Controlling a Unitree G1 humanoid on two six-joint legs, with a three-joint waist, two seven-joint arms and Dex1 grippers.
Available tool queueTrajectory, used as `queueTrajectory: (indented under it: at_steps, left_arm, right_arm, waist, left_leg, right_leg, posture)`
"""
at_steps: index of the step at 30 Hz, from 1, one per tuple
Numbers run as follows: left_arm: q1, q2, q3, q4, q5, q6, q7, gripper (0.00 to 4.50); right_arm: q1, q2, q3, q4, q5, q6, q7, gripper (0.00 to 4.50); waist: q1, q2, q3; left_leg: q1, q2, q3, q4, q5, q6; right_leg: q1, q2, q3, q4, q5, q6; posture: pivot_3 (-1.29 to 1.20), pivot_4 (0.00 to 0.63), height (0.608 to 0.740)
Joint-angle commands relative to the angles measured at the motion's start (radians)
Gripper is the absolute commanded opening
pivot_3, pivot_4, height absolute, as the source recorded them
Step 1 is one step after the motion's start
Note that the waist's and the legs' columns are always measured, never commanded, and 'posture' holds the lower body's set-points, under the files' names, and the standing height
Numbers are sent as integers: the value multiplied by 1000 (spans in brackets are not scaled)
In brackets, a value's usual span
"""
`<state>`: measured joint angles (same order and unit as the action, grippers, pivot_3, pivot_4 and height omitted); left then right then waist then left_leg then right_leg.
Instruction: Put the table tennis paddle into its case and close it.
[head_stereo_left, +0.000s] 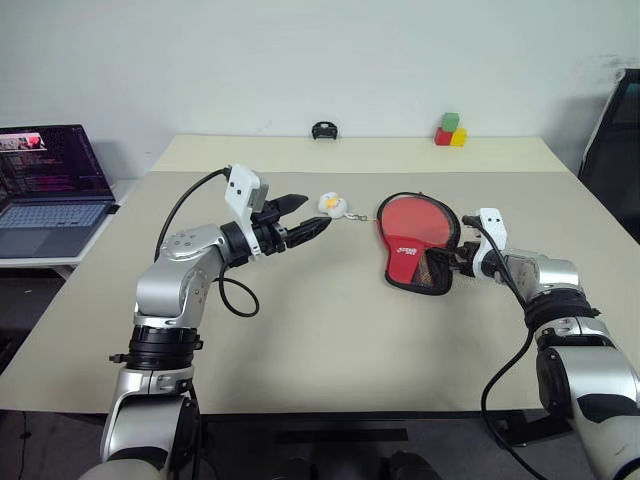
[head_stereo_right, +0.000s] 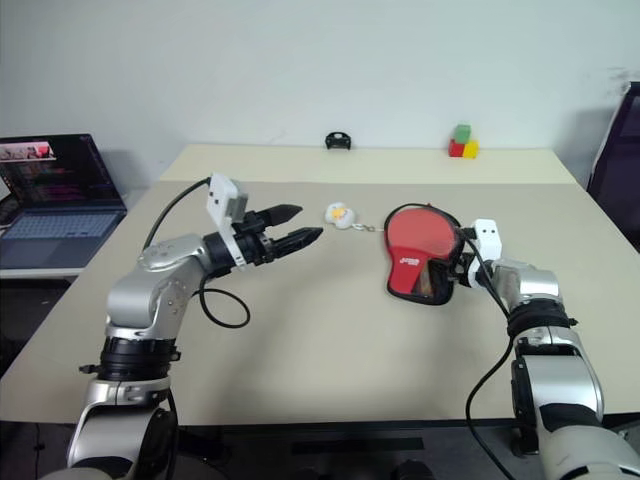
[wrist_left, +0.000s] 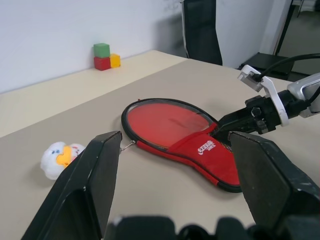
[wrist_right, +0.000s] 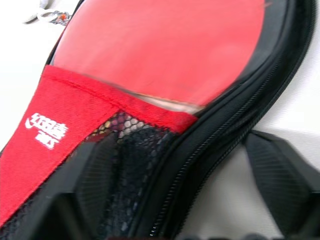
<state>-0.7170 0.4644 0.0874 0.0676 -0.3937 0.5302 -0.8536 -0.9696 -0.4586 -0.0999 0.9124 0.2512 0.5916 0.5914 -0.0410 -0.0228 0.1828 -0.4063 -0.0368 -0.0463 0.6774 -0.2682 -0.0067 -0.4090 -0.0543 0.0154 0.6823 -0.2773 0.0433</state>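
paddle (head_stereo_left: 415, 222) inside case (head_stereo_left: 409, 268), mid-table, 9 o'clock of your right gripper (head_stereo_left: 458, 262) | right fingers straddle the zip edge at the handle end, not yet closed | left gripper (head_stereo_left: 312, 216) spread, empty | case soft, light; pinch the stiff edging.

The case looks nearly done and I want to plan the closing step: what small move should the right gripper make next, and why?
Probably close the right gripper on the handle-end edge of the case. Its fingers straddle the black zip edge there, one finger on the table side, jaws not yet shut. The table tennis paddle already lies inside behind the mesh, so pinning that end should steady the case for zipping. The left gripper hovers open, apart.
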Motion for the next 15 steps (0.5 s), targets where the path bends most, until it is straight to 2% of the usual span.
queueTrajectory:
  at_steps: [1, 9, 15]
  left_arm:
    - [7, 19, 12, -37, -13, -19, 1, 3737]
    - [34, 46, 11, -52, -17, -13, -7, 3737]
    - [73, 79, 4, -76, -22, 3, -31, 3737]
  right_arm:
    - [-16, 16, -10, 5, -7, -6, 2, 2524]
    - [-1, 27, -22, -6, -1, 12, -3, 53]
    - [30, 49, -11, -73, 6, 60, 22, 20]
  waist:
    - [-1, 0, 0]
    - [-3, 0, 0]
    - [-5, 0, 0]
  left_leg:
    - [1, 0, 0, 0, 0, 0]
    - [4, 0, 0, 0, -2, 3]
    - [4, 0, 0, -1, -2, 3]
  right_leg:
    - [0, 0, 0, 0, 0, 0]
    - [4, 0, 0, 0, 0, 0]
    - [4, 0, 1, 0, 0, 0]
  posture:
    - [0, 150, 740]
    - [0, 150, 740]
    - [0, 150, 740]
